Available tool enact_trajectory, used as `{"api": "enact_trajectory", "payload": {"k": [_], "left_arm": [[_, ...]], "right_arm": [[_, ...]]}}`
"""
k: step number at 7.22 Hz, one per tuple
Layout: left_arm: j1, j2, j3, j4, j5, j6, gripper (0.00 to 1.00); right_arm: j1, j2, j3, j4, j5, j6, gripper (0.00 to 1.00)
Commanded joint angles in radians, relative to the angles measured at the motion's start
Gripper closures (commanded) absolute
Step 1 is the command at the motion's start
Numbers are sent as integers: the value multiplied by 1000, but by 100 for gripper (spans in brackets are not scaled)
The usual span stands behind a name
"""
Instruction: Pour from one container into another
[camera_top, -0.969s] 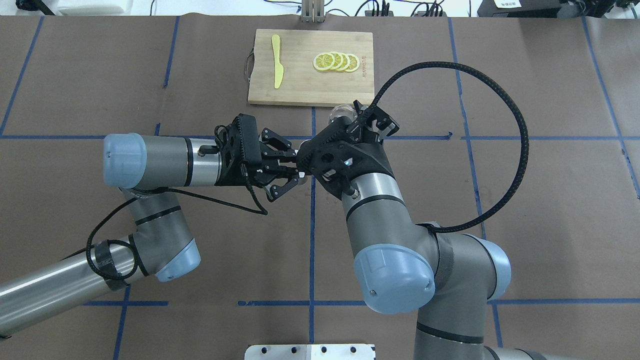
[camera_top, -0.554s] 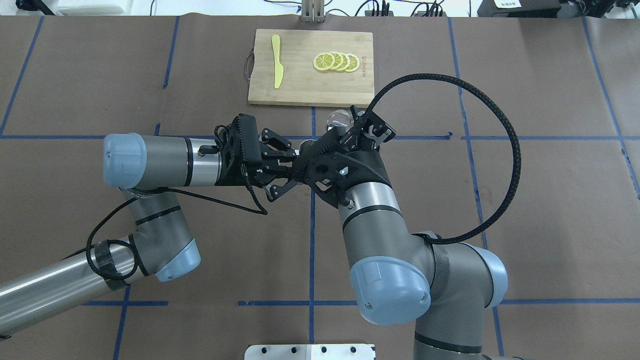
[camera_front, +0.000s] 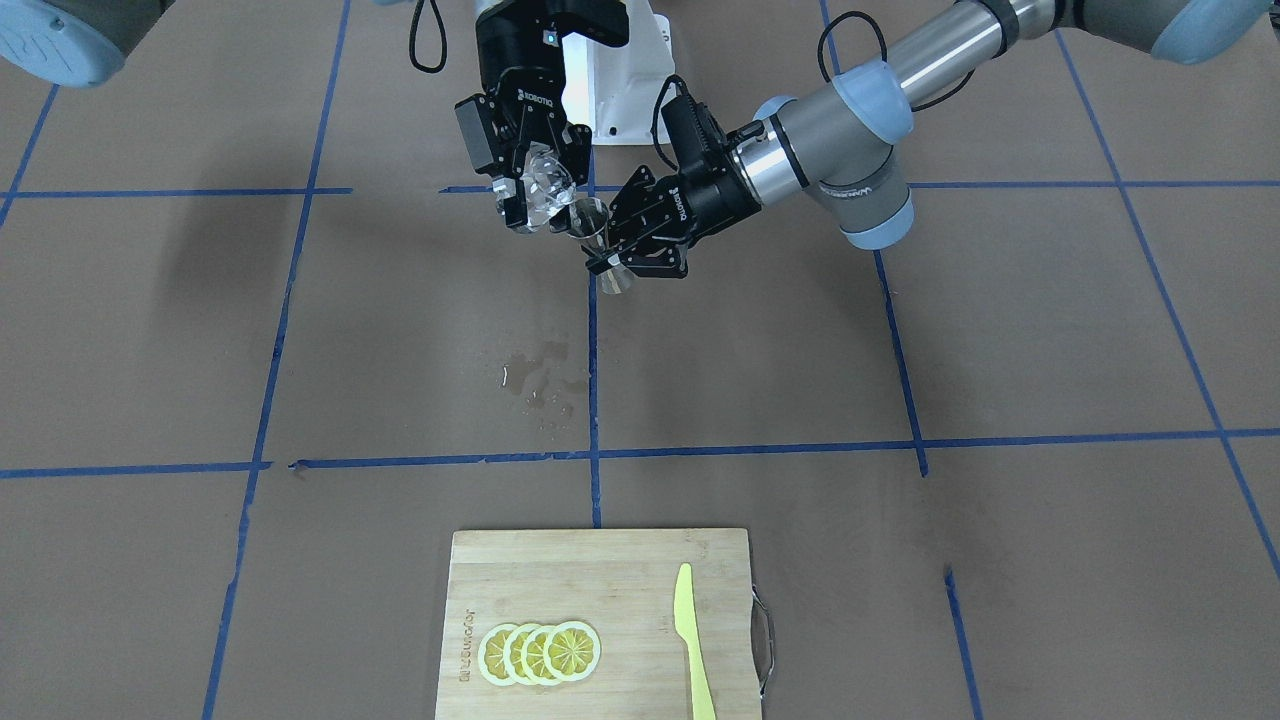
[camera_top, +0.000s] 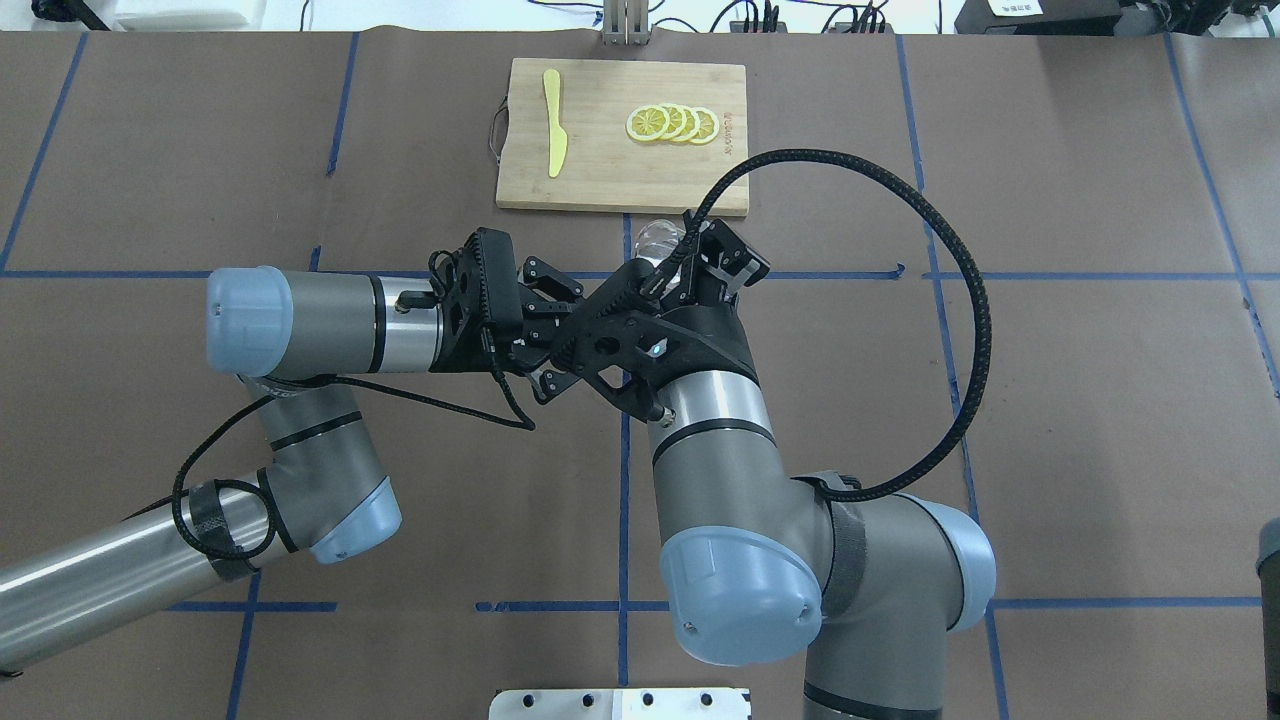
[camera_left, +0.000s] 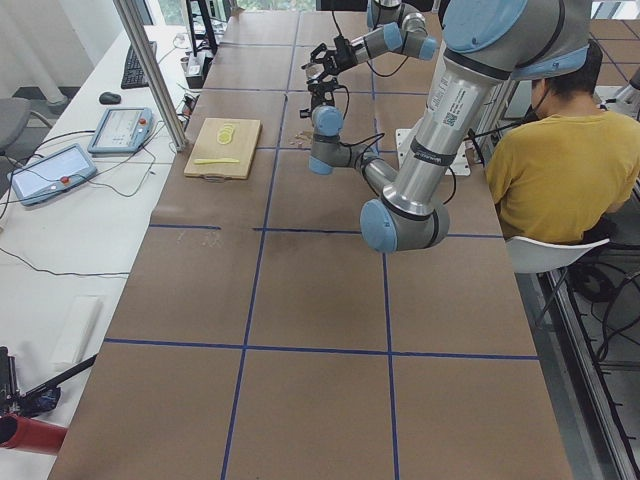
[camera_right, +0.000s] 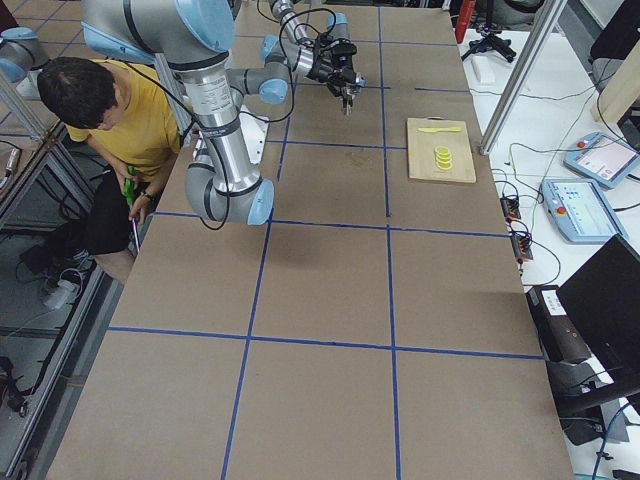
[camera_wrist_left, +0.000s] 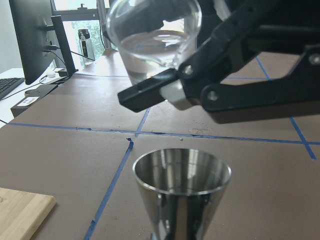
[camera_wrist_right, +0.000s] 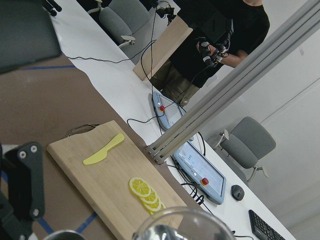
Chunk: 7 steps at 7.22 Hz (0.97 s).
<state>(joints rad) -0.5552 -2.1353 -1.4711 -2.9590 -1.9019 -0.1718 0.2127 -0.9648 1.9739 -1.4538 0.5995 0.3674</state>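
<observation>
My right gripper (camera_front: 538, 195) is shut on the small clear glass cup (camera_front: 548, 180), holding it tilted above the table with clear liquid inside. In the left wrist view the cup (camera_wrist_left: 150, 35) hangs just above and behind the open mouth of the steel jigger (camera_wrist_left: 180, 192); no stream shows between them. My left gripper (camera_front: 607, 262) is shut on the jigger (camera_front: 594, 222) at its waist and keeps it upright off the table. From overhead the cup (camera_top: 655, 238) peeks out beyond the right wrist, which covers the jigger.
A wooden cutting board (camera_top: 620, 175) lies at the far middle with lemon slices (camera_top: 672, 124) and a yellow knife (camera_top: 553, 120) on it. A wet patch (camera_front: 540, 380) marks the brown paper. A person in yellow (camera_left: 560, 160) sits beside the robot base.
My right arm has moved slightly to the left, carrying the glass cup a little closer over the jigger. The left arm and jigger have stayed still.
</observation>
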Motion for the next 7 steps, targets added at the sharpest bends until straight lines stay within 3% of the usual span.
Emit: {"api": "enact_trajectory", "payload": {"k": [1,7], "left_arm": [[0,0,0,0,0,0,100],[0,0,0,-2,0,0,100]], "right_arm": [[-7,0,-3,-8,-9,-37,100],[-9,30,-9,-101,-76,-180,100]]}}
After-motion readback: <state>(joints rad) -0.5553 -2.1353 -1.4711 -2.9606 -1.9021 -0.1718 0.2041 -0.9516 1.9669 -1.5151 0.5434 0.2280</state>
